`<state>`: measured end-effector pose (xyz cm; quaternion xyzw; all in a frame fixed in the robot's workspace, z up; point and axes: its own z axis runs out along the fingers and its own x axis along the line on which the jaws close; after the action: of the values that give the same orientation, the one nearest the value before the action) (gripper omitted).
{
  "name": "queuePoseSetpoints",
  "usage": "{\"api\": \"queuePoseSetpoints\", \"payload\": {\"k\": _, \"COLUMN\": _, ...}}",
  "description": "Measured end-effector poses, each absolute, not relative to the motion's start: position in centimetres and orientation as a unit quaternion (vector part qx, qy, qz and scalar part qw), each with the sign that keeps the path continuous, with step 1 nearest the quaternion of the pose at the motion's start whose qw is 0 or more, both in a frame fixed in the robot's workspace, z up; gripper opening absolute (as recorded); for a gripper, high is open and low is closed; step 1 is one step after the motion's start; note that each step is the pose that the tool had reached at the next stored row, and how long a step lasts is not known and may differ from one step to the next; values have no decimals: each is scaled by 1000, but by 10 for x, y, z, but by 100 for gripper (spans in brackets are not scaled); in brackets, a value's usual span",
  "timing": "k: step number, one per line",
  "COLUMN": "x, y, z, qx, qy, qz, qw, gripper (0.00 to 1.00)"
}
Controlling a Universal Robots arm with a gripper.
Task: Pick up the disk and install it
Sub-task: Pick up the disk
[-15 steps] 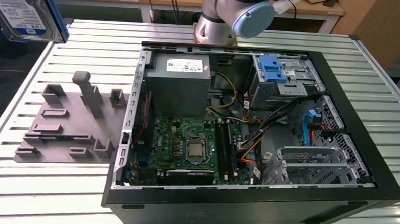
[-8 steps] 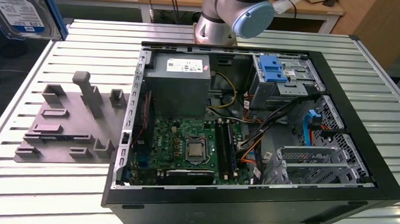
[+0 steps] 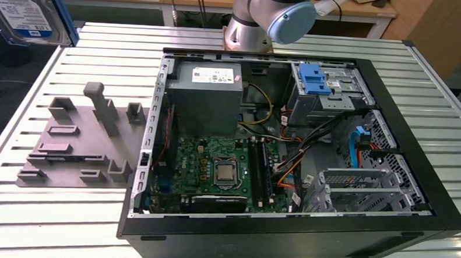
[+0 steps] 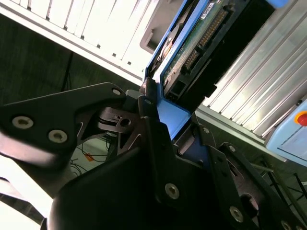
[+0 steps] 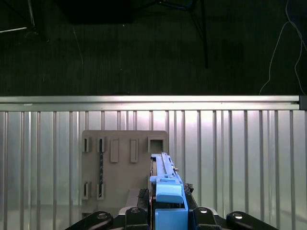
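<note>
Pincer (image 5: 167, 207) faces down, gripping disk (image 5: 163, 168) edge-on abv fixture (image 5: 122, 178).

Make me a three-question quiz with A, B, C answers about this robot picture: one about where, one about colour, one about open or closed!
1. The computer case is: A closed, B open on top, C wrapped up.
2. The disk is: A inside the case, B on the floor, C held in the claw.
3. The disk's bracket is: A blue, B red, C yellow.
Answers: 1 B, its motherboard shows in the exterior view. 2 C, the claw clamps it in both wrist views. 3 A, blue plastic edges it.
</note>
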<state>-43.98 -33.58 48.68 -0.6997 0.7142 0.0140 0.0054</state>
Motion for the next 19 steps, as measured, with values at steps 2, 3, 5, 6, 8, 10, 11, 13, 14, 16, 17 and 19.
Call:
{"api": "queuePoseSetpoints", "payload": {"k": 2, "x": -439, "y": -336, "z": 487, "qx": -700, "qy": 714, "qz": 14, "qw": 5, "gripper": 37}}
{"api": "queuePoseSetpoints", "payload": {"k": 3, "x": -439, "y": -336, "z": 487, "qx": -700, "qy": 714, "qz": 14, "qw": 5, "gripper": 37}}
{"api": "queuePoseSetpoints", "payload": {"k": 5, "x": -438, "y": -336, "z": 487, "qx": -700, "qy": 714, "qz": 14, "qw": 5, "gripper": 37}}
{"api": "queuePoseSetpoints", "payload": {"k": 6, "x": -438, "y": -336, "z": 487, "qx": -700, "qy": 714, "qz": 14, "qw": 5, "gripper": 37}}
{"api": "queuePoseSetpoints", "payload": {"k": 8, "x": -437, "y": -336, "z": 487, "qx": -700, "qy": 714, "qz": 14, "qw": 5, "gripper": 37}}
{"api": "queuePoseSetpoints", "payload": {"k": 10, "x": -436, "y": -336, "z": 487, "qx": -700, "qy": 714, "qz": 14, "qw": 5, "gripper": 37}}
{"api": "queuePoseSetpoints", "payload": {"k": 11, "x": -436, "y": -336, "z": 487, "qx": -700, "qy": 714, "qz": 14, "qw": 5, "gripper": 37}}
{"api": "queuePoseSetpoints", "payload": {"k": 13, "x": -434, "y": -336, "z": 487, "qx": -700, "qy": 714, "qz": 14, "qw": 5, "gripper": 37}}
{"api": "queuePoseSetpoints", "payload": {"k": 14, "x": -434, "y": -336, "z": 487, "qx": -700, "qy": 714, "qz": 14, "qw": 5, "gripper": 37}}
{"api": "queuePoseSetpoints", "payload": {"k": 16, "x": -433, "y": -336, "z": 487, "qx": -700, "qy": 714, "qz": 14, "qw": 5, "gripper": 37}}
{"api": "queuePoseSetpoints", "payload": {"k": 17, "x": -432, "y": -336, "z": 487, "qx": -700, "qy": 714, "qz": 14, "qw": 5, "gripper": 37}}
{"api": "queuePoseSetpoints", "payload": {"k": 19, "x": -431, "y": -336, "z": 487, "qx": -700, "qy": 714, "qz": 14, "qw": 5, "gripper": 37}}
